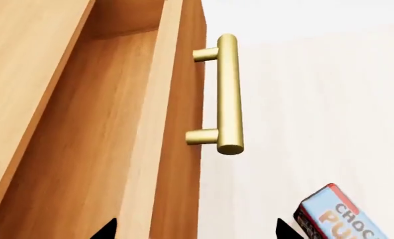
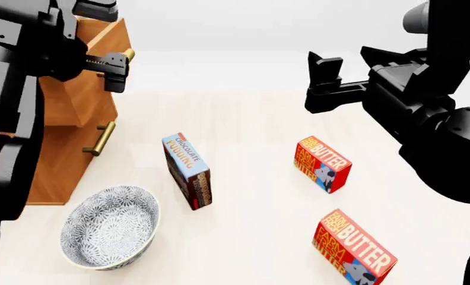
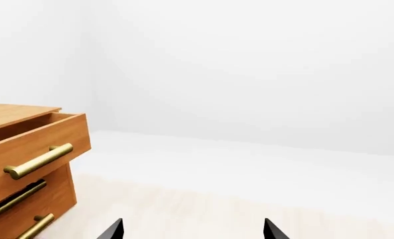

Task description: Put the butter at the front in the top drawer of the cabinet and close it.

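Observation:
The cabinet (image 2: 69, 136) stands at the left with its top drawer (image 1: 97, 124) pulled out and nothing showing inside. The drawer's brass handle (image 1: 229, 94) lies just ahead of my left gripper (image 1: 195, 231), which is open and holds nothing; the same gripper (image 2: 112, 70) hovers by the handle (image 2: 126, 54). Two butter cartons lie on the floor at the right, one nearest me (image 2: 353, 249) and one farther back (image 2: 322, 165). My right gripper (image 3: 192, 230) is open and empty, raised in the air (image 2: 346, 62) above the farther carton, facing the open drawer (image 3: 38, 139).
A blue-and-brown chocolate pudding carton (image 2: 186, 169) stands on edge mid-floor, also seen in the left wrist view (image 1: 340, 214). A patterned grey bowl (image 2: 108, 228) sits at the front left, close to the cabinet. Two lower drawers (image 3: 18, 199) are shut.

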